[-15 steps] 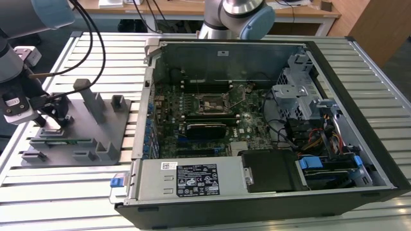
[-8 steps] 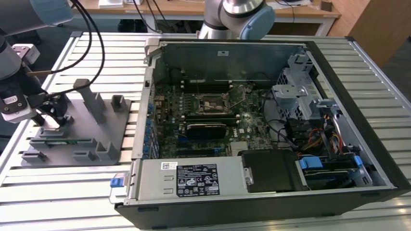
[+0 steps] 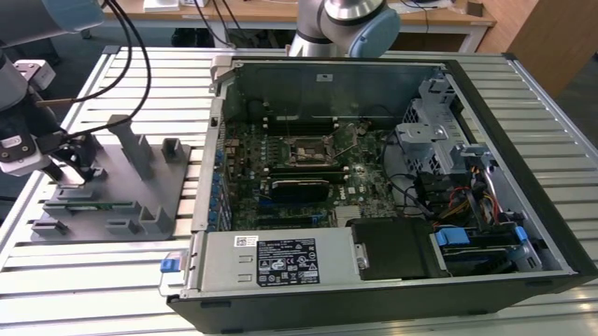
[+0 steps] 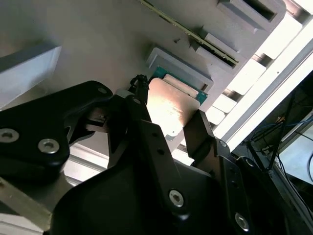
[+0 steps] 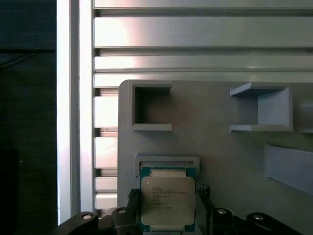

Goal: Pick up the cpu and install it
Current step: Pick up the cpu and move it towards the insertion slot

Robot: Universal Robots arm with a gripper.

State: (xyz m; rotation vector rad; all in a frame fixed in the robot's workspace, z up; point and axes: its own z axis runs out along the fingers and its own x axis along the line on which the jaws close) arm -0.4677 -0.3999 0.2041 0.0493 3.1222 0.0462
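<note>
First wrist view: black hand [image 5: 167,191] is straddling the square silver-topped cpu [image 5: 167,205] on the grey plastic fixture [image 5: 215,147]; cannot tell whether it is gripping.

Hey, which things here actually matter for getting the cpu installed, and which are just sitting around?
Part of the job:
- cpu, seated in the grey fixture
- gripper, straddling the cpu, though whether it is gripping can't be told
- motherboard socket inside the computer case

Just lying about:
- spare fixture pocket
- power supply
- coloured cables
- slatted table
</note>
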